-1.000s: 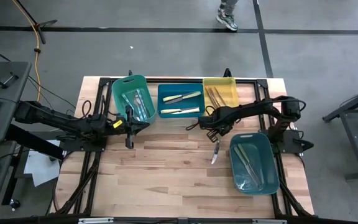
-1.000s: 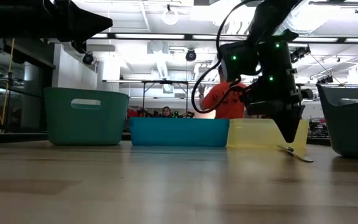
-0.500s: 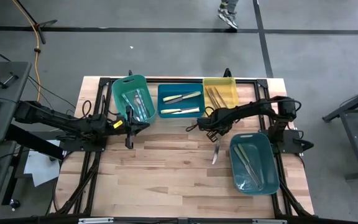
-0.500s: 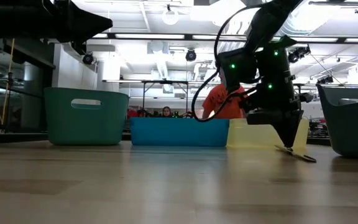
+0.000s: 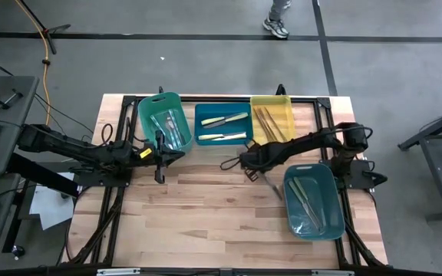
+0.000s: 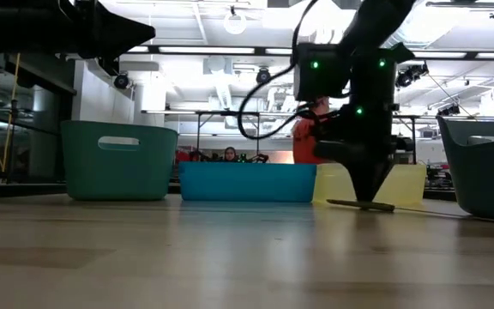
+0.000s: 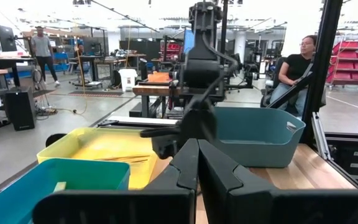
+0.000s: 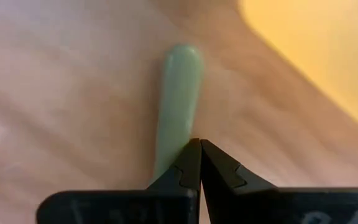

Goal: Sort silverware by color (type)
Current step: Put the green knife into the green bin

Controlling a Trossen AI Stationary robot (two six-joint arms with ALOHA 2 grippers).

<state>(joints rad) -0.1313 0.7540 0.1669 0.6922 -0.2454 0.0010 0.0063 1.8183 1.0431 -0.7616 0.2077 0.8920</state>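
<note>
Right wrist view: right gripper (image 8: 196,163) clamped on green-handled utensil (image 8: 178,99) w/ left gripper (image 5: 159,170) closed, idle.

The right gripper (image 5: 253,173) now sits farther left and lower, its fingers pinched on a green-handled utensil (image 8: 178,99) that lies nearly flat on the counter (image 5: 206,215), no longer tilted.
</note>
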